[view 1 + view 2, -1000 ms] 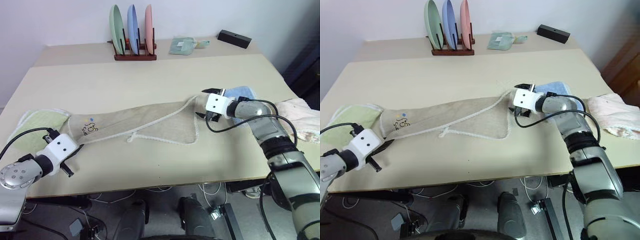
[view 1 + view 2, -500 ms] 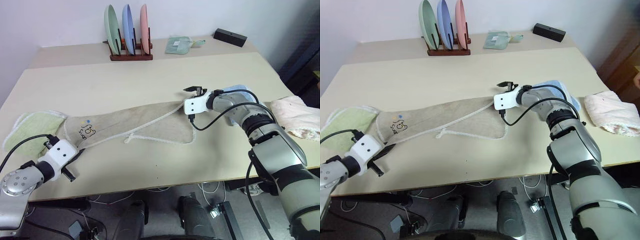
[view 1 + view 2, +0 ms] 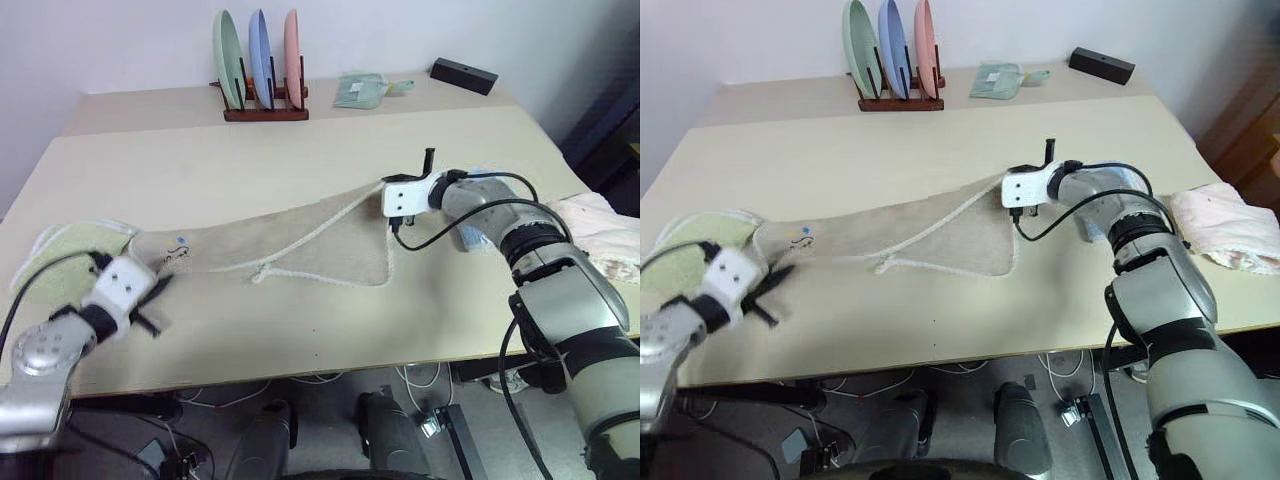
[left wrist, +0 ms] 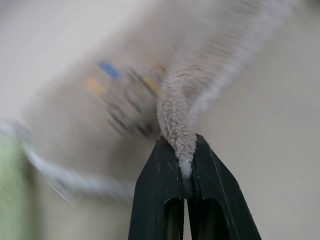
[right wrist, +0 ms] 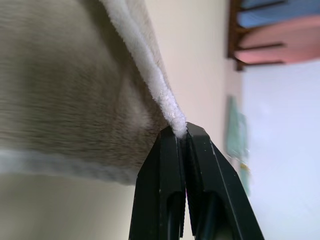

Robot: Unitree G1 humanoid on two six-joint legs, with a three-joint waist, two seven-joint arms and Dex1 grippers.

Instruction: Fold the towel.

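The towel [image 3: 300,240] is a long beige cloth with white corded edging, stretched across the table from left to right. A small dark logo [image 3: 178,255] marks its left end. My left gripper [image 3: 158,285] is shut on the towel's left corner, and the left wrist view shows the cloth [image 4: 175,115] pinched between the black fingers [image 4: 160,200]. My right gripper [image 3: 387,190] is shut on the white edging at the far right corner, seen close up as the edging [image 5: 150,70] running into the closed tips. That corner is raised slightly off the table.
A pale green towel [image 3: 75,242] lies under the left end. A light-blue towel [image 3: 472,236] sits beneath my right arm, and a pink cloth [image 3: 600,228] at the right edge. At the back stand a plate rack [image 3: 262,100], a folded green cloth [image 3: 360,90] and a black box [image 3: 465,75].
My right gripper has gone from open to shut on the towel's right corner and lifted it a little. My left gripper has stayed roughly in place with its corner still held.
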